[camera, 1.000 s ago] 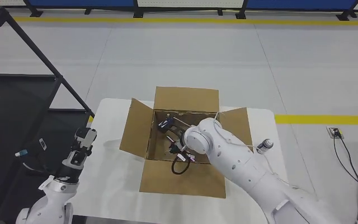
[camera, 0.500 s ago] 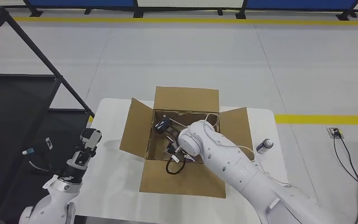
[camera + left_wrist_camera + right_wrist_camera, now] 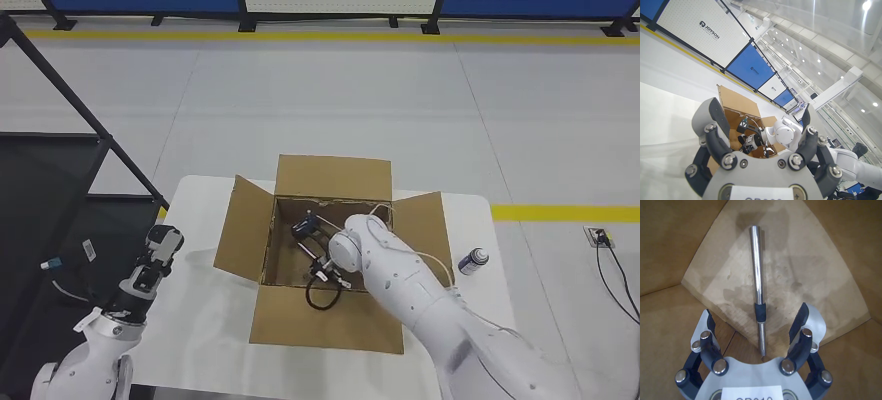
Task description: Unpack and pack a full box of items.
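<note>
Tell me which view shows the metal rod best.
Right wrist view: the metal rod shows full-length inside the box. Top view: the right arm covers part of it. Left wrist view: the box wall hides it.

One cardboard box at centre frame of the top view, with four flaps: left, far, right, near. One white counter beneath it. One small can on the counter, right of the box. One shiny metal rod with one black band, on the box floor in the right wrist view. Two grippers: left gripper and right gripper. Two fingers on the left one, two fingers on the right one, four in all. Two yellow floor stripes in the top view, one along the upper edge, one at mid right. One black frame at the left edge.
</note>
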### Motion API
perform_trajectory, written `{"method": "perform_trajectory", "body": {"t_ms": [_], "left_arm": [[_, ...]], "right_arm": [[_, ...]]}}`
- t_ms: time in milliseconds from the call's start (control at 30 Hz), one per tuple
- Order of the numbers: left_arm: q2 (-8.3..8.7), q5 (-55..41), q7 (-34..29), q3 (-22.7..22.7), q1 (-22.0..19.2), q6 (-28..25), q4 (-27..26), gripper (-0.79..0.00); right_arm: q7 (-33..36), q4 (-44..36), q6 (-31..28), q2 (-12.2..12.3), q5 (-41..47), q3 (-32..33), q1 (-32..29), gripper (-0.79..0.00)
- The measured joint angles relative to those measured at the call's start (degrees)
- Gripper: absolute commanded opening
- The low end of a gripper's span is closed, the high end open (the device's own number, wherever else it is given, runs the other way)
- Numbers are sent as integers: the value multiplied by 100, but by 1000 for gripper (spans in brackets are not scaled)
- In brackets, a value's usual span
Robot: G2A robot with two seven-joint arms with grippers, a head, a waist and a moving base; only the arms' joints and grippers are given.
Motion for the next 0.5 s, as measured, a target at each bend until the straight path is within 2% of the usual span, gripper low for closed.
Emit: {"method": "perform_trajectory", "body": {"t_ms": [67,133,167,267,500], "left_arm": [[8,-18,11,17,-14,18,12,0],[15,-22,29,36,-28,33,22,0],[18,-20,34,46,-32,42,24,0],[27,-3,60,78,-40,65,18,0],[49,20,126,107,-31,85,7,0]], "right_arm": [[-43,167,-59,-75,-5,-17,2,-219],[-80,305,-95,-143,-23,-31,8,-296],[-97,355,-113,-170,-30,-35,10,-379],[-151,489,-165,-250,-63,-48,14,-431],[-203,715,-234,-390,-157,-61,48,-468]]}}
